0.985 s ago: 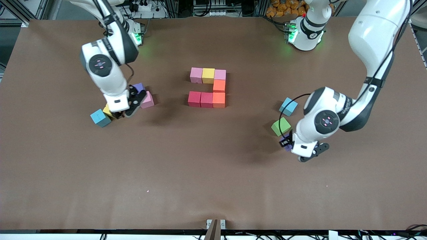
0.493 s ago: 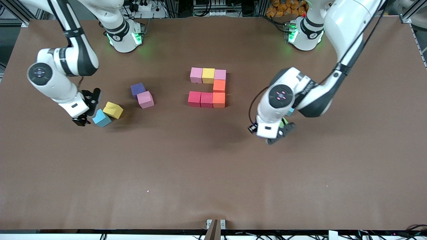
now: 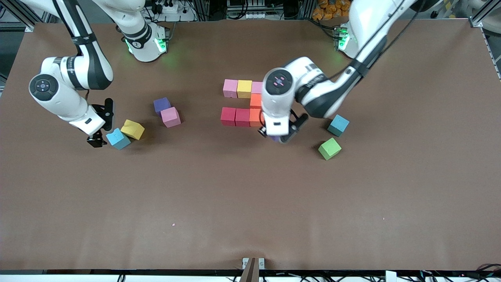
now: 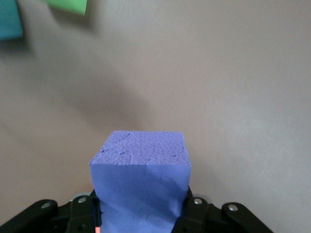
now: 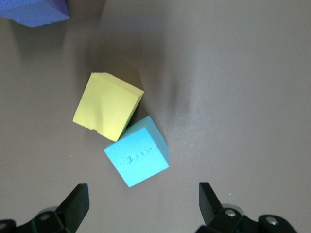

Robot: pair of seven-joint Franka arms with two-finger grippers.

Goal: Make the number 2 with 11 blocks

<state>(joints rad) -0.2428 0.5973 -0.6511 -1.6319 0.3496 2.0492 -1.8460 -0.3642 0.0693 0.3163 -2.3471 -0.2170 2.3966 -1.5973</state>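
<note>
Left gripper now carrying purple block clamped, nearing the number 2; right gripper waiting, spread empty.

I have the partial number 2 sitting mid-table.
Four loose blocks lie toward the right arm's end, two cubes toward the left arm's.

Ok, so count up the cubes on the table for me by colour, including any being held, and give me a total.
Pink cubes: 3
Yellow cubes: 2
Orange cubes: 2
Red cubes: 2
Blue cubes: 2
Purple cubes: 2
Green cubes: 1
Total: 14
</note>
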